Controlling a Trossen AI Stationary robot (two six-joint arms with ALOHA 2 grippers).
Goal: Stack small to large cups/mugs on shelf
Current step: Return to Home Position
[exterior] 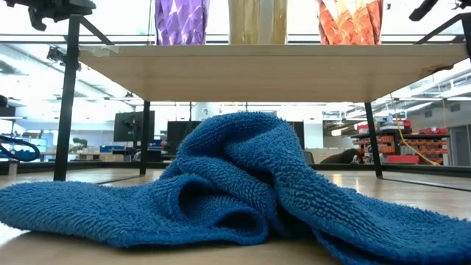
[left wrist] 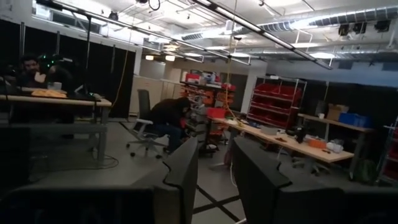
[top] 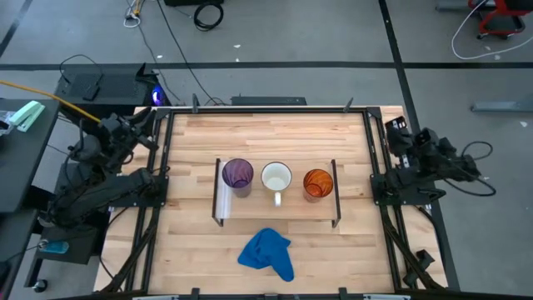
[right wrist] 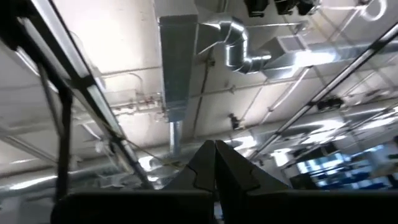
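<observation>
Left gripper [left wrist: 214, 148]: jaws apart with a narrow gap, pointing level into room. Right gripper [right wrist: 214, 149]: jaws together, aimed up at ceiling ducts. High view: left arm [top: 108, 179] folded at table's left edge, right arm [top: 420, 162] at right edge, both well clear of shelf. Centre frame: low light-wood shelf on thin black legs [top: 250, 207] bears a row, left to right: translucent purple cup [top: 237, 173], white handled mug [top: 276, 177], translucent orange cup [top: 317, 182]. All upright, not touching. Crumpled blue terry cloth [top: 268, 253] lies on wooden tabletop [top: 275, 133], lower centre.
</observation>
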